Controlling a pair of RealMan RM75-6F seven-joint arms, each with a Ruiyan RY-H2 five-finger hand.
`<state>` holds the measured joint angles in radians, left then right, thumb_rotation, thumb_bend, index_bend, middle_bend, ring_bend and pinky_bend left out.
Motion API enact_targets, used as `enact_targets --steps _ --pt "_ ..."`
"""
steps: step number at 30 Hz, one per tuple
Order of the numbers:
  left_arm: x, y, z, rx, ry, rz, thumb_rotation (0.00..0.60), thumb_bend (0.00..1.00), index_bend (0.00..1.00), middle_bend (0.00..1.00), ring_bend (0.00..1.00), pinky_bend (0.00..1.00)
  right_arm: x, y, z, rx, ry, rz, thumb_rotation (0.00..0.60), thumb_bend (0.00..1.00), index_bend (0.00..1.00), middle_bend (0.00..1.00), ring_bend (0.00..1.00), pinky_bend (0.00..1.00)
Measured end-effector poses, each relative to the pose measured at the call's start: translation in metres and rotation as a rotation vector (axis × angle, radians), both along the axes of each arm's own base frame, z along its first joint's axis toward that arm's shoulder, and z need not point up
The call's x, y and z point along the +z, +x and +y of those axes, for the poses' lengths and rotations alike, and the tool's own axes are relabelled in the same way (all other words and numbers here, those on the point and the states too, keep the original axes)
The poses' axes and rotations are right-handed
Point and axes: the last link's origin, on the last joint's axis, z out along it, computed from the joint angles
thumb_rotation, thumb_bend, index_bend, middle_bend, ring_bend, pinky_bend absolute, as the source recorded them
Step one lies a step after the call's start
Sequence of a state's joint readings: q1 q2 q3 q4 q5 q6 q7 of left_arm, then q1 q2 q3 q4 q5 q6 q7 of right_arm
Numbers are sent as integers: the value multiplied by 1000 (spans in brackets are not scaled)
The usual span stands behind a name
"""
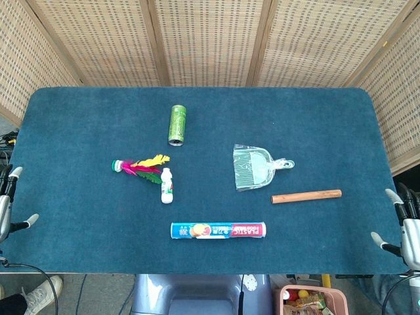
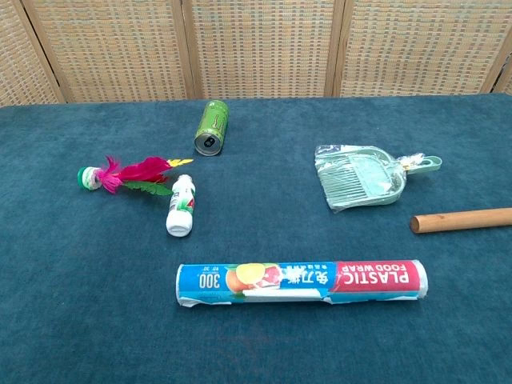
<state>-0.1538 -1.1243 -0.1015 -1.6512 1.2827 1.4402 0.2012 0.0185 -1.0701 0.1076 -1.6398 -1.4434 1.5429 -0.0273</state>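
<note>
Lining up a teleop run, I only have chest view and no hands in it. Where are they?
Observer: Head view shows the left hand at the left table edge, fingers apart, holding nothing.
Operator: And the right one?
Observer: The right hand sits at the right table edge, also holding nothing, fingers apart.
Operator: The wooden stick is cut off on my right. Does it reach the hand?
Observer: No. The whole wooden stick shows in head view; its far end stops well short of the right hand, with bare table between them.
</note>
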Motion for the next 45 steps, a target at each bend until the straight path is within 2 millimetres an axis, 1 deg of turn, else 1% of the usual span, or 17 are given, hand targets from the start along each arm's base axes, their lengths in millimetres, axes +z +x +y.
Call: enact_targets --steps 5,11,14,17,20,21,24,28,31,34,37,40,45 --pt "-5 2 4 -3 -18 15 600 0 0 0 0 0 2 0 1 0 -6 -9 600 0 0 0 0 0" --pt "-13 17 19 -39 -45 7 600 0 0 0 0 0 5 -2 1 -7 -13 -15 600 0 0 0 0 0" --pt "-20 33 36 -83 -75 4 600 35 0 0 0 0 5 -4 0 -13 -13 -19 600 0 0 0 0 0" --pt "-33 52 59 -123 -129 -3 600 108 0 0 0 0 6 -6 -2 -21 -15 -20 600 0 0 0 0 0" --pt "-52 75 87 -160 -206 -5 600 147 54 0 0 0 7 -9 -3 -37 -18 -21 600 0 0 0 0 0" --pt "-62 86 100 -176 -237 -4 600 154 102 0 0 0 7 -10 -4 -44 -18 -21 600 0 0 0 0 0" --pt "-88 110 129 -206 -287 5 600 183 243 0 0 0 7 -15 -6 -67 -17 -20 600 0 0 0 0 0" --pt "-123 128 159 -207 -329 28 600 224 370 0 0 0 8 -23 -10 -100 -18 -24 600 0 0 0 0 0" --pt "-149 140 176 -196 -356 48 600 241 401 0 0 0 8 -28 -13 -122 -18 -31 600 0 0 0 0 0" --pt "-172 151 186 -187 -385 59 600 272 404 0 0 0 7 -31 -16 -136 -13 -33 600 0 0 0 0 0" --pt "-186 158 192 -181 -399 61 600 307 443 0 0 0 6 -33 -17 -142 -11 -33 600 0 0 0 0 0" --pt "-191 160 193 -177 -410 49 600 320 459 0 0 0 5 -34 -18 -146 -10 -32 600 0 0 0 0 0" --pt "-190 163 190 -187 -412 20 600 361 481 0 0 0 5 -34 -19 -148 -8 -32 600 0 0 0 0 0"
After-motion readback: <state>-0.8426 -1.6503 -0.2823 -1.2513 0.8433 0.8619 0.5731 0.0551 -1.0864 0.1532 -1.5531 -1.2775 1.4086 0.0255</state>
